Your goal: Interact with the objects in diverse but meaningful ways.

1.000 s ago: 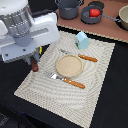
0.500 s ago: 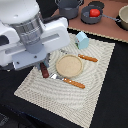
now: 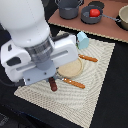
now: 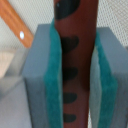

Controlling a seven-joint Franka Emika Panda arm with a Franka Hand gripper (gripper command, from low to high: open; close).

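My gripper [image 3: 52, 82] is shut on the thin brown sausage [image 3: 53, 86], held well above the striped placemat [image 3: 100, 85]. In the wrist view the sausage [image 4: 75, 55] is clamped between the teal pads [image 4: 52, 80]. The pale blue house-shaped carton [image 3: 83, 40] stands at the mat's far edge. The red tomato [image 3: 94, 12] lies in a grey pot [image 3: 93, 18] at the back. The yellow box is hidden or out of view.
A tan round plate [image 3: 72, 68] lies mid-mat, partly behind my arm. Two orange-handled utensils flank it, one [image 3: 88, 58] beyond and one [image 3: 75, 83] nearer the front. More grey pots [image 3: 69, 7] stand on the brown board at the back.
My arm has moved toward the exterior view's right and nearer the front with the sausage in its grip.
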